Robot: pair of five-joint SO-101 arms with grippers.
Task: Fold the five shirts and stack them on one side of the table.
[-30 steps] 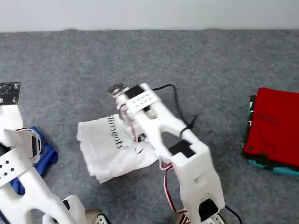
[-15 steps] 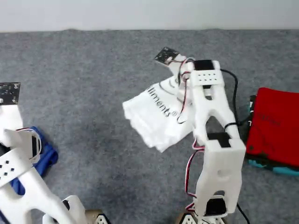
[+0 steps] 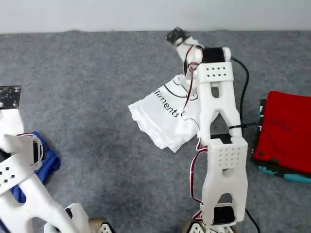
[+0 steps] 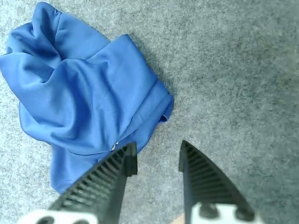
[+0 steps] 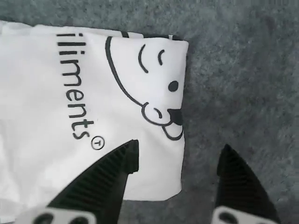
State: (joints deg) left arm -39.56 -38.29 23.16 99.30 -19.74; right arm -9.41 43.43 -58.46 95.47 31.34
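Within the last second the right tool [image 5: 180,148] has swung from the middle of the worktop [image 3: 87,63] toward the folded stack [image 3: 284,133], taking the white shirt [image 3: 160,116] along. It has since let go and stretched farther out. Its jaws now stand wide apart, one over the shirt's edge and the other past it.

The white shirt [image 3: 163,116] in the middle carries black lettering and a black line-drawn cartoon face. At the near left, the crumpled blue shirt [image 4: 79,93] is a plain bright blue. On the right, the red shirt [image 3: 284,128] tops a stack, with a dark layer and a turquoise edge [image 3: 296,177] beneath it. The table cover [image 3: 87,73] is speckled grey. The right arm [image 3: 218,121] is white with black motors and red, white and black wires. The left gripper [image 4: 157,149] and the right gripper [image 5: 180,148] have black ribbed fingers.
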